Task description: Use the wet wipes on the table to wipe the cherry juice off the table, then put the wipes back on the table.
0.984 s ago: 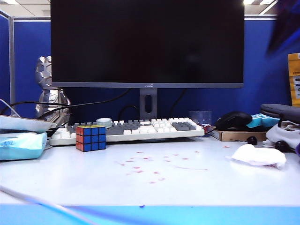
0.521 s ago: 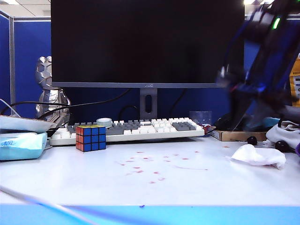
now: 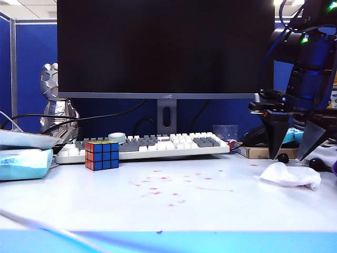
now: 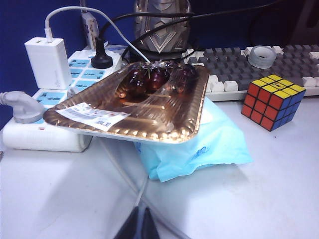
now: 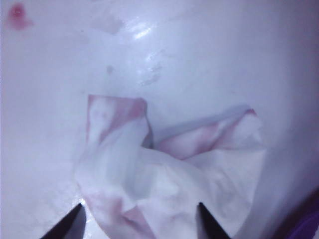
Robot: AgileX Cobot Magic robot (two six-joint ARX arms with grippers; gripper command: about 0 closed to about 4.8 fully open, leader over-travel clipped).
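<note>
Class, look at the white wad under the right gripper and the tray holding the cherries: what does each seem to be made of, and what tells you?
The wet wipes: thin, soft, matte cloth or tissue, judging by crumpled folds and soaked-in pink stains. The tray: probably gold foil or foil-coated card, glossy, with a crimped rim.

I'm facing a blue partition wall (image 3: 31,63) running behind the desk. A big dark monitor (image 3: 165,47) is filling the upper centre. Ceiling lights (image 3: 10,2) are glowing upper left, with another upper right.
</note>
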